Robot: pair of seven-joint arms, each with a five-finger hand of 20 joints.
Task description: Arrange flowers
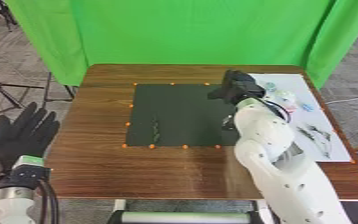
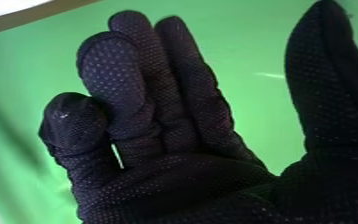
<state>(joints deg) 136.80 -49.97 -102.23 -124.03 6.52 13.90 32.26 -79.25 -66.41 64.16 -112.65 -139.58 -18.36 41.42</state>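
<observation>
On the left part of the black mat [image 1: 184,102], one thin, dark stem [image 1: 156,131] lies flat, well apart from the loose stems [image 1: 316,136] and the pale, clear-looking pieces [image 1: 285,97] on the white sheet [image 1: 335,154] to my right. Being so slim and low, it could roll or slip from under my thick glove if I nudged it rather than pinched it cleanly. The pieces on the sheet worry me more: they lie close together beside my right forearm, so a low sweep of that arm, or its dark cable [image 1: 286,116], could drag them out of place, and the loose stems, lying so near each other, might come up tangled if I grasped for just one. My right robot hand [image 1: 236,86] is at the mat's far right corner, its arm stretched forward over the worktop [image 1: 95,170]; its fingers are partly curled and side by side, the thumb spread wide from them, the palm empty. My left robot hand [image 1: 22,134] is out beyond the worktop's left edge, open and holding nothing, fingers extended forward.
</observation>
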